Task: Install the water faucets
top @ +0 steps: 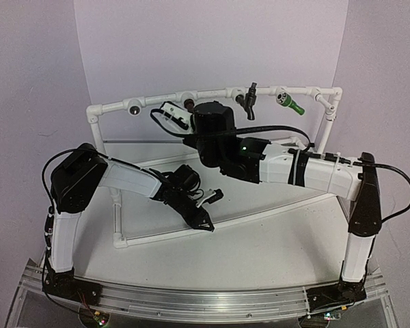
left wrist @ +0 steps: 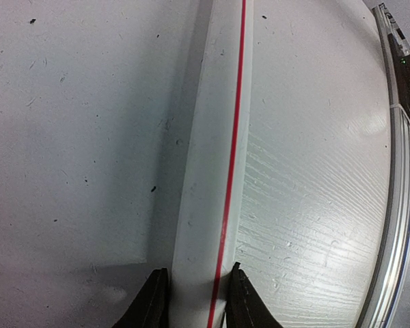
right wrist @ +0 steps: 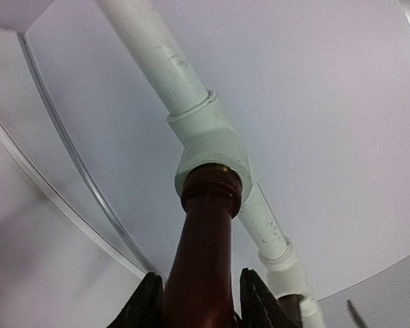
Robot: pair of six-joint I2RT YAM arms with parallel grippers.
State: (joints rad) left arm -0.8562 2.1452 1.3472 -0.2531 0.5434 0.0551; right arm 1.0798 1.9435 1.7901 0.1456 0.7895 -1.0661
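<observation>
The reddish-brown faucet (right wrist: 208, 232) stands with its end in a round tee socket (right wrist: 208, 147) of the white pipe frame's top bar (top: 219, 93). My right gripper (right wrist: 199, 301) is shut on its body, one finger on each side; in the top view the gripper (top: 183, 111) reaches up to the bar. The black faucet (top: 248, 100) and the green faucet (top: 289, 102) sit in sockets further right on the same bar. My left gripper (left wrist: 197, 297) is shut on the frame's low front pipe (left wrist: 205, 171), which bears a red line; the top view also shows this gripper (top: 203, 222).
One tee socket (top: 133, 109) at the left of the top bar holds no faucet. The frame's uprights stand at left (top: 93, 119) and right (top: 328, 116). A black cable (top: 280, 128) loops over the right arm. An aluminium rail (top: 191, 301) runs along the near edge.
</observation>
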